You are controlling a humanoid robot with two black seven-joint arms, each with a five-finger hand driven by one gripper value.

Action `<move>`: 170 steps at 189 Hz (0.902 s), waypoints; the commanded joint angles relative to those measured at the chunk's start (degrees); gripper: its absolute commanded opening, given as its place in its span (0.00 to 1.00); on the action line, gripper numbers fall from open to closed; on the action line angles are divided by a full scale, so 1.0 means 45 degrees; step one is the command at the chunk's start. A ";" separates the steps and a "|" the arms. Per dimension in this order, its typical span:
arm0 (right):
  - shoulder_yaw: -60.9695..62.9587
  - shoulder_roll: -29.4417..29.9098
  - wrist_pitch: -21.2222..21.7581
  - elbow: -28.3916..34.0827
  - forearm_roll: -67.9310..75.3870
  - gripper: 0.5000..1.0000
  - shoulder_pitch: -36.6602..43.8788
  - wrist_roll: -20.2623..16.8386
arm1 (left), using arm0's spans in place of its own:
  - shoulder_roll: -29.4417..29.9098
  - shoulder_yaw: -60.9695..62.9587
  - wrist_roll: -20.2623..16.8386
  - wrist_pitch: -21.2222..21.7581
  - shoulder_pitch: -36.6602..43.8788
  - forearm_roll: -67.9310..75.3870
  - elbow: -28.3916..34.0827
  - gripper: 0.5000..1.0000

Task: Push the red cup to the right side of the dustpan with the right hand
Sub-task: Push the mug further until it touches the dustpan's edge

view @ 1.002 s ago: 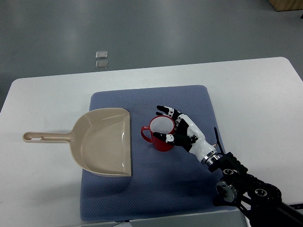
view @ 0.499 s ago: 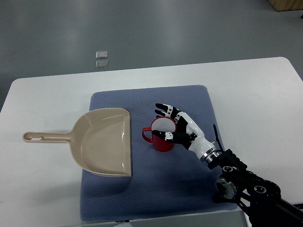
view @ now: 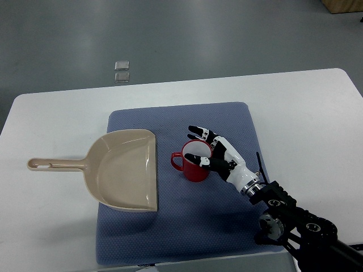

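Note:
The red cup (view: pixel 193 165) stands upright on the blue mat (view: pixel 227 122), white inside, its handle pointing left toward the beige dustpan (view: pixel 122 170). The dustpan lies on the mat's left part with its long handle reaching left onto the white table. My right hand (view: pixel 211 153) comes in from the lower right and rests against the cup's right side. Its fingers are spread along the rim and wall, touching it without gripping. A narrow strip of mat separates the cup from the dustpan's right edge. The left arm is out of view.
The white table (view: pixel 306 113) extends around the mat, with bare surface to the right and behind. Two small pale squares (view: pixel 121 70) lie on the grey floor beyond the table's far edge. My right arm's black joints (view: pixel 289 224) fill the lower right corner.
The cup has slid slightly to the right, away from the dustpan, with my right hand staying against it; the hand's pose has shifted only a little.

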 commanded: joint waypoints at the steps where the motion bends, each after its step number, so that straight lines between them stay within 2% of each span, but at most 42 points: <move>1: -0.0083 0.0000 -0.0048 -0.0037 -0.0082 0.86 0.0000 -0.0026 | 0.0000 -0.0001 0.0002 0.0000 0.0000 -0.0001 0.0000 1.00; 82: -0.0904 0.0000 -0.0048 -0.0037 -0.0082 0.86 0.0020 -0.0007 | 0.0000 -0.0001 0.0002 0.0000 0.0000 -0.0001 0.0000 1.00; 144: -0.1177 0.0000 0.0791 0.0021 -0.0062 0.86 0.0059 -0.0026 | 0.0000 -0.0001 0.0002 0.0000 0.0000 -0.0001 0.0000 1.00; 170: -0.1177 0.0000 0.0792 0.0021 -0.0062 0.86 0.0117 -0.0046 | 0.0000 -0.0001 0.0002 0.0000 0.0000 -0.0001 0.0000 1.00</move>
